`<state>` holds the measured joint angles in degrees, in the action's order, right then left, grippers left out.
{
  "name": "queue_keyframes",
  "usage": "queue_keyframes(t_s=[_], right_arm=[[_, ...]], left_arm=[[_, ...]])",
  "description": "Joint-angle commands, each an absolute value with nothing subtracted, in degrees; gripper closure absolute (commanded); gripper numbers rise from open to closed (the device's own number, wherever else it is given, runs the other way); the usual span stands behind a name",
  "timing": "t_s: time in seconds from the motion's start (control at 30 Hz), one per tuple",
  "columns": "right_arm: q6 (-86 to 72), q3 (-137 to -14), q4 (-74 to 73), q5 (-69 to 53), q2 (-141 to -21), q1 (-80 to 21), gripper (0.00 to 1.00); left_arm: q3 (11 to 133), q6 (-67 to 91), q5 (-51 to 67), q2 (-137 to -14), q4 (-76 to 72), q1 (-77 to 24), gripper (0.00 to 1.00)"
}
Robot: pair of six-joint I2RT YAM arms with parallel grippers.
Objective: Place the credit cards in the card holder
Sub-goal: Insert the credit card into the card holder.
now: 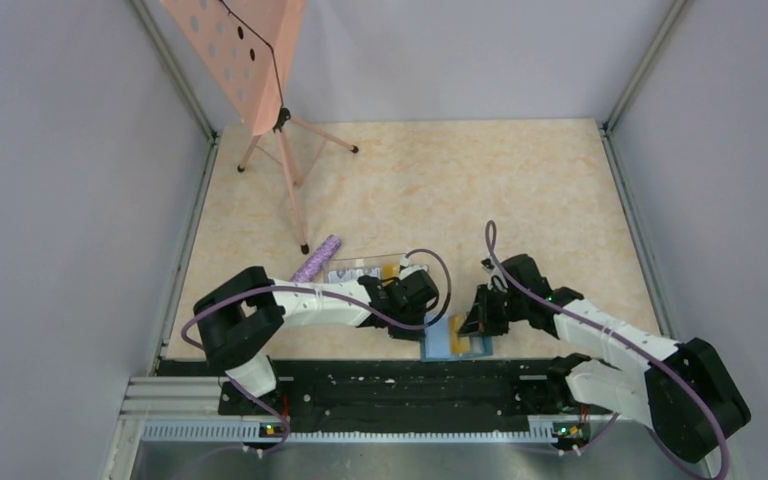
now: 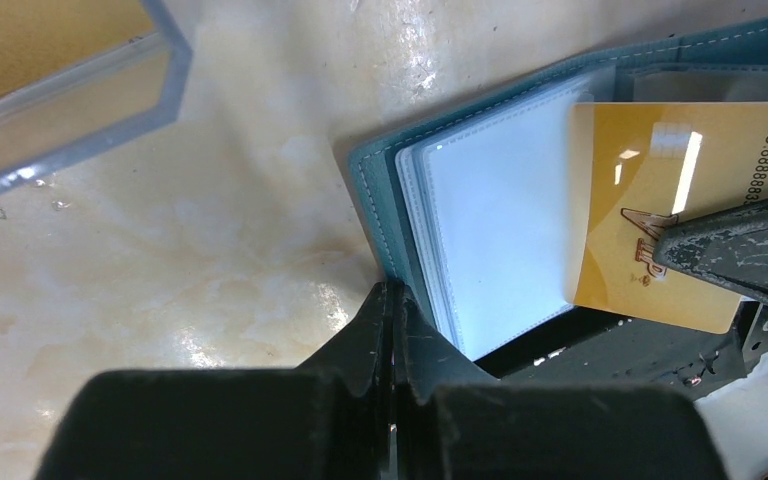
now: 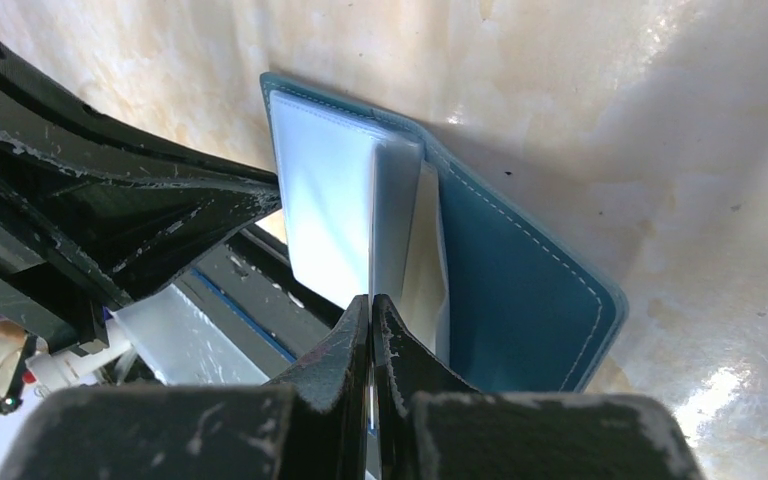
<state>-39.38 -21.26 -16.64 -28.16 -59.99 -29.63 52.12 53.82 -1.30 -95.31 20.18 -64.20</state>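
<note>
Credit card [image 2: 650,190] over card holder [image 2: 375,200]

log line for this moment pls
left gripper: jaws shut at card holder edge | right gripper: jaws shut on gold card | gold card over clear sleeves | card holder open

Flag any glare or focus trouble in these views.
Left wrist: clear sleeves of the teal-blue folding card holder glare near white; a bright reflection sits on the gold-yellow plastic card, its number legible; the left gripper is soft. Right wrist: sleeves blown out too, a hotspot on the marbled beige table. Top external: even light, holder tiny.
</note>
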Motion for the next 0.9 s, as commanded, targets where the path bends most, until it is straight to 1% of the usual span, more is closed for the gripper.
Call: queue_keyframes(t_s=[0.0, 0.2, 0.5, 0.67, 0.87], right_arm=[[-35.29, -21.82, -14.19, -30.63, -60.82, -29.1, 1.0], [-32.53, -22.1, -10.7, -33.84, -64.39, -29.1, 1.0], [-27.84, -25.83, -11.01, -38.23, -66.6, -29.11, 1.0], [-25.27, -26.97, -12.6, -37.53, -68.42, -29.09, 1.0], [-26.54, -24.54, -11.07, -35.09, -70.27, -29.09, 1.0]], left_arm=[[51.65, 52.84, -1.58, -98.15, 21.28, -64.54, 1.0], [52.16, 52.31, -0.94, -98.83, 21.32, -64.6, 1.0], [52.71, 51.75, -0.9, -99.39, 21.89, -64.6, 1.0], [52.91, 51.52, -0.8, -99.64, 22.06, -64.6, 1.0], [53.08, 51.37, -0.53, -100.12, 22.11, -64.6, 1.0]])
